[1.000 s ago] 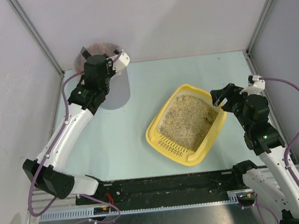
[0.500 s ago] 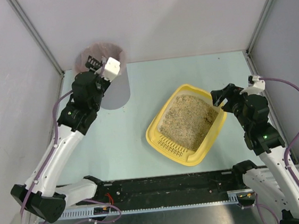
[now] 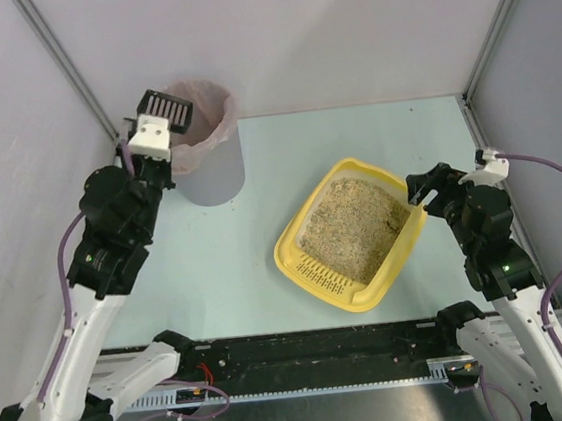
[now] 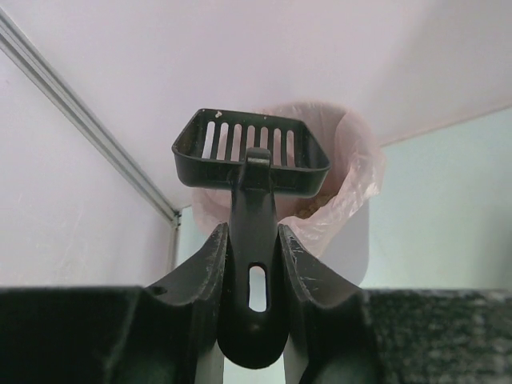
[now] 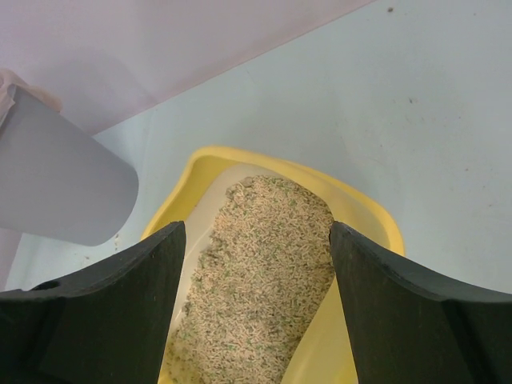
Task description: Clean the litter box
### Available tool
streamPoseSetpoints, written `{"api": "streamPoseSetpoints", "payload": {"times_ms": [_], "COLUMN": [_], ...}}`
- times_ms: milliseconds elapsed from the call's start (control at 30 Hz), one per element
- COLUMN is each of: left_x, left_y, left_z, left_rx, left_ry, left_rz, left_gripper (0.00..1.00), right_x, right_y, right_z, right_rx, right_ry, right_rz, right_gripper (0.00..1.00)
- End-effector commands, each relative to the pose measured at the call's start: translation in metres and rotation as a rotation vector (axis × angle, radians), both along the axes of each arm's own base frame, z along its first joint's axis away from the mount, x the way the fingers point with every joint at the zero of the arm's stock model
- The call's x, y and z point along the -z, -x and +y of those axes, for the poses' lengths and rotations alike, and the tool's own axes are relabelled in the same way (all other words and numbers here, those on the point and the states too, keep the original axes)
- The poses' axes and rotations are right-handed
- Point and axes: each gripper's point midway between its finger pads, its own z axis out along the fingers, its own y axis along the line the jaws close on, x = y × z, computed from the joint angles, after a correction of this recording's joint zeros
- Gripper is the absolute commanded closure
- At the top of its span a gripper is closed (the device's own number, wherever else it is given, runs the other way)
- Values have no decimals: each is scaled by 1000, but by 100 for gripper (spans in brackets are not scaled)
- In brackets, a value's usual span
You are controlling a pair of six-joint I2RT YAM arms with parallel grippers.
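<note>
Since the earlier frames the left arm has drawn back toward the left wall, carrying its scoop from over the middle of the bin to its left rim. The right arm has barely shifted.

From above, the left gripper is closed on the handle of a black slotted scoop. The scoop is over the left rim of the grey, pink-lined bin at the far left of the pale green table. The yellow litter box lies diagonally, right of centre, with its grille toward the near edge. The right gripper is at its right rim.

At the left wrist, both fingers clamp the scoop handle, with the bin behind.

At the right wrist, the fingers are spread wide with nothing between them, above the litter box and its beige litter.
</note>
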Motion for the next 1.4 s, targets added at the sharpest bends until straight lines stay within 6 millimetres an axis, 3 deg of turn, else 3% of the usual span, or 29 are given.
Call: {"api": "streamPoseSetpoints", "payload": {"times_ms": [0, 300, 433, 633, 867, 1100, 1200, 1367], "left_x": [-20, 21, 47, 56, 76, 94, 110, 137], "left_y": [23, 47, 56, 83, 95, 117, 120, 128], "left_z": [-8, -42, -38, -48, -96, -169, -188, -212], "left_rx": [78, 264, 233, 310, 434, 561, 528, 464], "left_ry": [199, 276, 260, 331, 339, 295, 298, 350], "left_rz": [-51, 161, 293, 366, 483, 613, 664, 763], "left_gripper": [100, 100, 100, 100, 100, 100, 100, 100], "right_x": [8, 29, 24, 20, 16, -23, -39, -39], "right_y": [4, 12, 14, 13, 8, 6, 2, -5], "right_z": [-12, -12, -13, -18, -20, -34, -34, -29], "right_rx": [39, 5, 6, 31, 55, 156, 172, 166], "right_ry": [69, 132, 141, 148, 135, 79, 44, -4], "right_rz": [29, 117, 113, 99, 81, -72, -134, -130], "right_gripper": [22, 22, 22, 22, 22, 22, 21, 21]}}
